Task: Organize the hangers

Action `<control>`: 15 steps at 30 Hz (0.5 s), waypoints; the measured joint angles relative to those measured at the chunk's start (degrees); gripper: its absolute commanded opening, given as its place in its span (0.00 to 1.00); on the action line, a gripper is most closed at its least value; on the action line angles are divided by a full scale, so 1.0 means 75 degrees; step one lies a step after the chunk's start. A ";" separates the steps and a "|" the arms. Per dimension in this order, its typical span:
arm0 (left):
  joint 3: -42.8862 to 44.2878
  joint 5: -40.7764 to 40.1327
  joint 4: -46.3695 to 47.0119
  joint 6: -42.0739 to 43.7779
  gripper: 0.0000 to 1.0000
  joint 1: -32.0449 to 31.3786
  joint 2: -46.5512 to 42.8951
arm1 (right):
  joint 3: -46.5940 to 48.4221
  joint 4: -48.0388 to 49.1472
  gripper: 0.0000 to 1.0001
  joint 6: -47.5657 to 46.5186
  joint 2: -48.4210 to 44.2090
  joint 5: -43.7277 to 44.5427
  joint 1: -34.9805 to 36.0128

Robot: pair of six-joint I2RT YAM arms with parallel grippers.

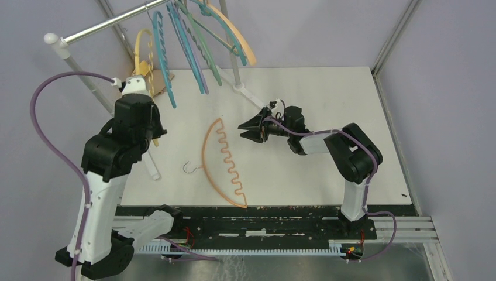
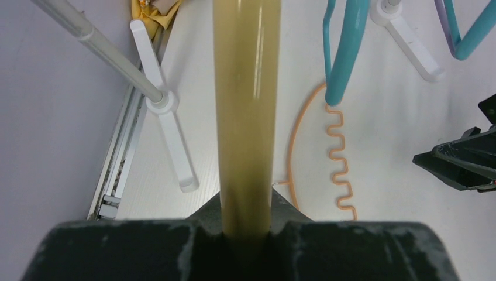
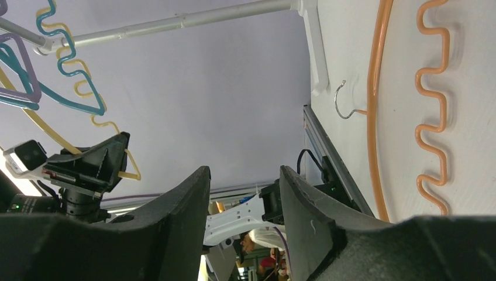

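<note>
Honestly, my left end effector [image 2: 245, 231] is clamped on the yellow hanger [image 2: 245, 99]; my right end effector [image 3: 243, 175] gapes empty, orange hanger [image 3: 370, 146] flat on the surface [image 1: 327, 105] just ahead. It's thin and could skid when pinched.

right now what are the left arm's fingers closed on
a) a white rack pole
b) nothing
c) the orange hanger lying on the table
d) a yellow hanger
d: the left fingers are clamped on the yellow hanger, whose bar runs up between them, while the orange hanger lies untouched on the table.
</note>
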 measured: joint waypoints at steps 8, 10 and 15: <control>0.0277 -0.0326 0.0664 0.0143 0.03 0.0000 0.1008 | 0.0251 -0.0006 0.54 0.0073 0.0093 -0.0131 -0.0160; 0.0286 -0.0417 0.0892 0.0143 0.03 0.0000 0.1163 | 0.0294 -0.0006 0.54 0.0076 0.0093 -0.0187 -0.0204; 0.0291 -0.0589 0.1361 0.0152 0.03 0.0006 0.1515 | 0.0353 -0.0114 0.53 0.0044 0.0093 -0.0242 -0.0271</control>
